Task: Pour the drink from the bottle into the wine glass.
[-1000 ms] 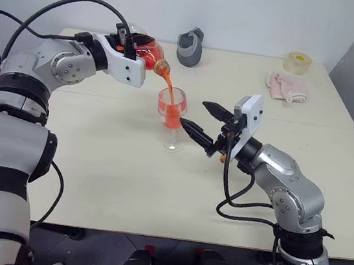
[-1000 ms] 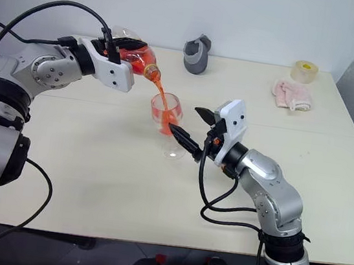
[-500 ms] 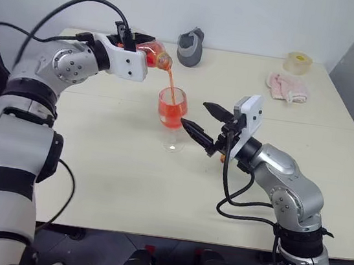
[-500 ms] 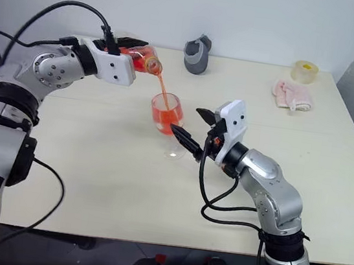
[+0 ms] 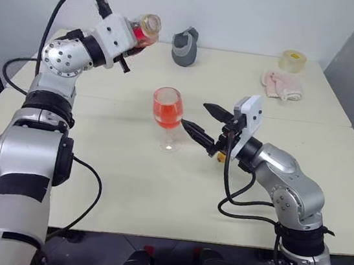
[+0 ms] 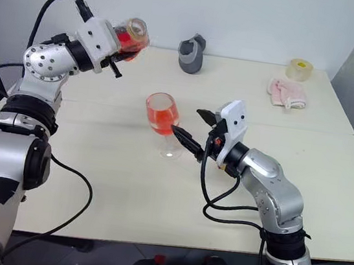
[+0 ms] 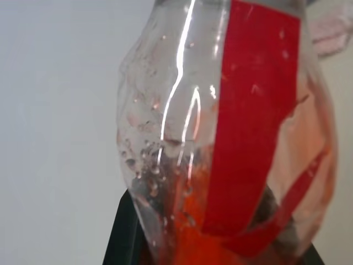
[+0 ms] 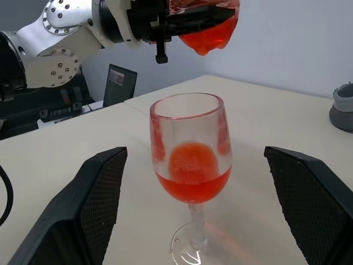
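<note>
Cream table (image 5: 124, 184): left gripper (image 5: 132, 38) (clamped on bottle (image 5: 143, 29)) has lifted and rolled back, stream stopped; wine glass (image 5: 168, 108) holds drink (image 8: 193, 185) between right gripper (image 5: 206, 119)'s wide-spread fingers, untouched.

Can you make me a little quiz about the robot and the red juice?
1. True or false: the left tool holds the bottle up and away from the wine glass.
2. Where is the red drink in the glass?
A. filling it to the rim
B. in the lower part of the bowl
C. there is none
3. Fill in: the right tool is open, with one black finger on each side of the ____.

Key
1. True. It holds the bottle above the table, off to the robot's left of the glass.
2. B.
3. Glass. The fingers stand apart from it, not touching.
</note>
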